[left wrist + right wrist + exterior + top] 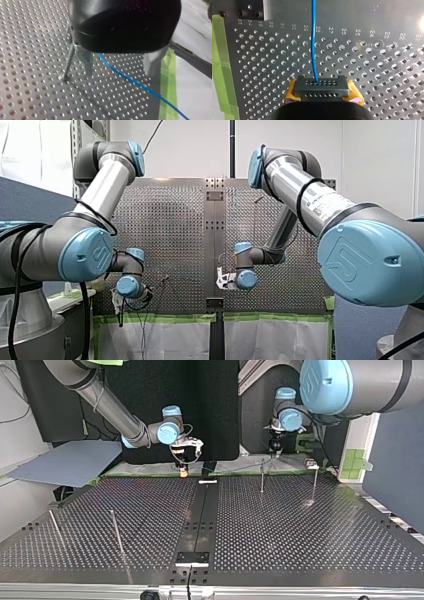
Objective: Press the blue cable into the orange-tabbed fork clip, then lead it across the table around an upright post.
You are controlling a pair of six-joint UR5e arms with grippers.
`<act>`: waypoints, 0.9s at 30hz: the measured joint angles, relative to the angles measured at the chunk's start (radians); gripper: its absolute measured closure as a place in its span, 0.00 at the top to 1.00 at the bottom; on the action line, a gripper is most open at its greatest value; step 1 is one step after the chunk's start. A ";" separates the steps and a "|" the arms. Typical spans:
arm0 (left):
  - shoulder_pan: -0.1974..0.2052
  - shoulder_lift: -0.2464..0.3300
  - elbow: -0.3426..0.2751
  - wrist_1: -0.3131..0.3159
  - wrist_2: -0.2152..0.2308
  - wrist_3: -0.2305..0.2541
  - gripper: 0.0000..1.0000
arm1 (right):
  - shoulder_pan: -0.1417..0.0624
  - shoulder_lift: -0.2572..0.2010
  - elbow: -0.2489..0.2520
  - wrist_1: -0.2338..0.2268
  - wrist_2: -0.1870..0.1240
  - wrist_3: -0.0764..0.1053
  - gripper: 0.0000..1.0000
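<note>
thin blue cable (313,42): light and floppy, with no stiffness of its own. It only holds a line under tension and will probably sag or kink if slack. The jacket looks smooth, so I'd expect it to slide through a loose pinch. Best gripped close to the spot being pressed into the clip, so the short free length acts stiff

my right gripper (321,88), yellow pads showing either side, looks clenched on the cable, which runs straight in from ahead and ends at the fingers

my left gripper (119,72): metal fingers spread, holding nothing. The cable passes between them low over the table and off past the green tape strip (168,75). A slim upright metal post (68,66) stands just beside one finger

orange-tabbed fork clip: can't pick it out in any view

surface: perforated metal table (300,535), hard and slick-looking. Two more posts (116,530) stand at the top view's left. Both grippers sit at the table edge nearest the arms

room: flat grey panel (65,462) off the table at the top view's left, white sheeting (165,340) hanging under the edge
</note>
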 joint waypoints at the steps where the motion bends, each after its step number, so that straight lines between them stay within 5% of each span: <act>1: -0.002 0.007 -0.007 0.007 0.000 0.002 1.00 | 0.000 0.000 0.000 0.000 0.000 0.000 0.00; 18: -0.031 0.147 -0.148 -0.020 -0.047 0.092 1.00 | 0.000 0.000 0.000 0.002 0.000 0.001 0.00; 27: -0.037 0.218 -0.218 0.019 -0.006 0.161 1.00 | 0.000 0.001 0.000 0.002 -0.001 0.004 0.00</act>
